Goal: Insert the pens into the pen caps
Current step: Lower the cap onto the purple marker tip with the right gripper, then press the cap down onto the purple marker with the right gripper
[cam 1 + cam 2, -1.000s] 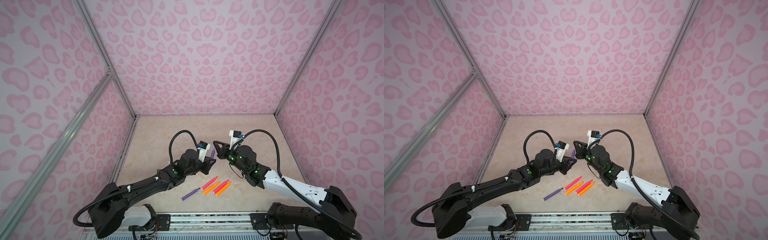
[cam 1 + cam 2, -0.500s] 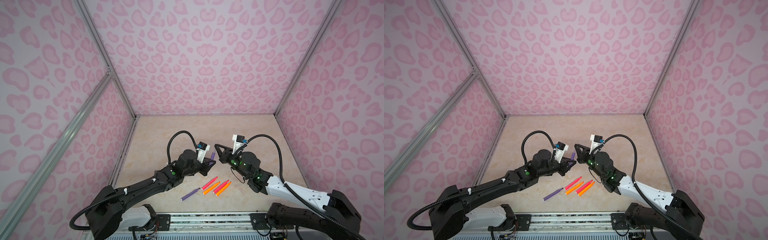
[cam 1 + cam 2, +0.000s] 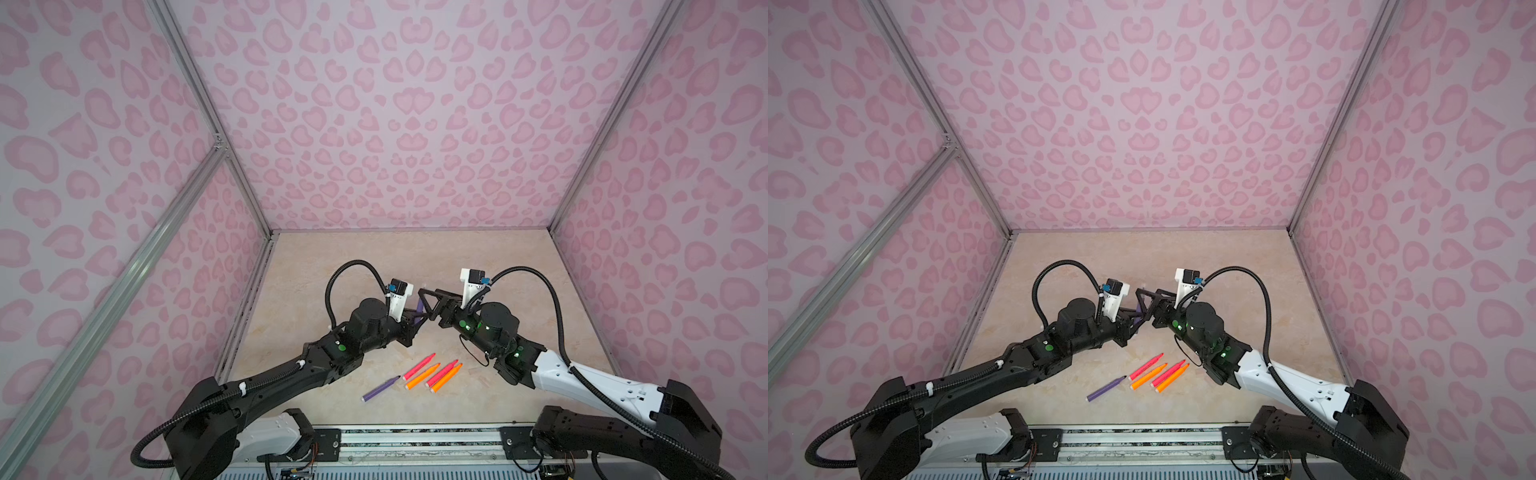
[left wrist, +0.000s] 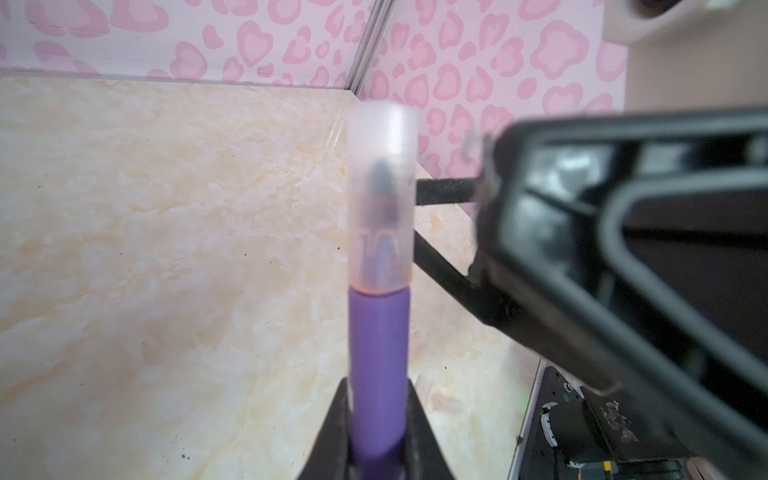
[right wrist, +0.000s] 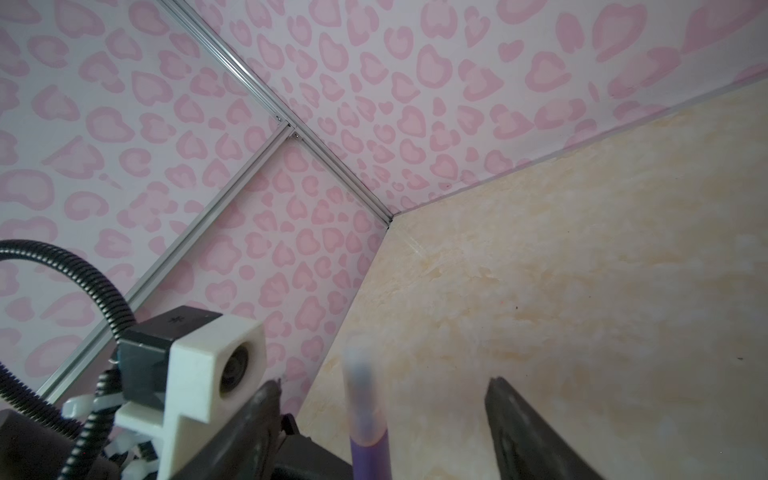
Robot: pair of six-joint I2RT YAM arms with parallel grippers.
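Left wrist view: your left pincer [image 4: 376, 419] is clamped tight on the lower barrel of a slim purple plastic marker pen [image 4: 378, 353], which stands straight out from it. A small clear plastic tube cap [image 4: 381, 187] sits seated over the tip, and the dark point shows through its wall.

Right wrist view: your right pincer [image 5: 386, 382] is spread wide, with one black finger [image 5: 257, 419] on each side of the capped purple marker pen. There is a bare gap on both sides, so it grips nothing.

Both top views: the two pincers meet nose to nose over the beige marbled worktop [image 3: 374, 266], with the held pen [image 3: 419, 306] between them. Nearer you than the held pen, five loose pens lie flat and roughly parallel, their bare tapered tips angled back toward it:
- A second purple pen [image 3: 381, 388] lies off to the left-arm side of the held pen.
- A pink-red pen [image 3: 419, 366] lies about in line with the held pen.
- An orange pen [image 3: 422, 376], another pink-red pen [image 3: 441, 372] and another orange pen [image 3: 446, 378] lie bunched close, trending to its right-arm side.

You cannot place any spare caps on the worktop because they are too faint.
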